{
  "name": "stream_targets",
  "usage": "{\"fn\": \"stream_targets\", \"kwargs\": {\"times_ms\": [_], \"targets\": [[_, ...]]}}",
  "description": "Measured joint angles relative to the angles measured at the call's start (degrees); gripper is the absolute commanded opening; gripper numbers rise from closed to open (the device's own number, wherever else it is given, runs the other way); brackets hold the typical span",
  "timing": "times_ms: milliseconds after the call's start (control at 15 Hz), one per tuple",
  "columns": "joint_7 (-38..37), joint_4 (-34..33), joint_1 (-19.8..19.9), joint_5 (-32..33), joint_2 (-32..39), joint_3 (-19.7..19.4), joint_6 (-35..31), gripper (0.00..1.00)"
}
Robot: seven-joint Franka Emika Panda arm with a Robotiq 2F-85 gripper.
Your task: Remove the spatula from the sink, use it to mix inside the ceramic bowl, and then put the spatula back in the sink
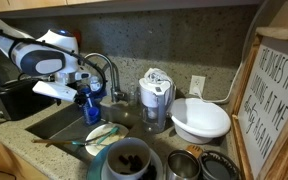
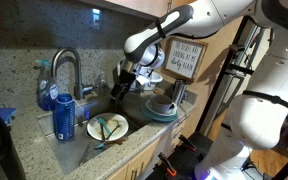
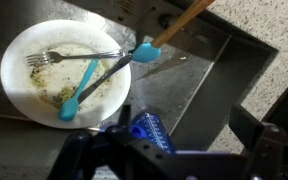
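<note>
The spatula point(image 3: 169, 33) lies in the sink point(image 3: 189, 85). Its teal-blue head rests on the rim of a white plate point(image 3: 29, 85) and its wooden handle leans up over the sink's edge. It also shows in an exterior view point(image 1: 64, 141). My gripper point(image 3: 182, 112) is open and empty. It hangs above the sink, over a blue bottle point(image 3: 149, 130), apart from the spatula. It shows in both exterior views point(image 1: 79, 88) point(image 2: 122, 85). The ceramic bowl point(image 1: 131, 160), with an off-white rim and inside, stands on the counter at the front.
The plate holds a fork point(image 3: 69, 55) and a teal utensil point(image 3: 79, 88). A curved chrome tap point(image 1: 109, 72) stands behind the sink. A water pitcher point(image 1: 156, 98), a large white bowl point(image 1: 199, 120), metal cups point(image 1: 184, 165) and a framed sign point(image 1: 279, 100) crowd the counter.
</note>
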State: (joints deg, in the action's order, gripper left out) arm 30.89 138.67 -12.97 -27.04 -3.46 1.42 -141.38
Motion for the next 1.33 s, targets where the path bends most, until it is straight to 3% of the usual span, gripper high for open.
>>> {"fn": "stream_targets", "kwargs": {"times_ms": [733, 1333], "targets": [[-27.8, -3.0, -1.5, 0.0, 4.7, 10.9, 0.8, 1.00], [-29.3, -2.6, -0.1, -2.3, 9.8, 11.3, 3.5, 1.00]]}}
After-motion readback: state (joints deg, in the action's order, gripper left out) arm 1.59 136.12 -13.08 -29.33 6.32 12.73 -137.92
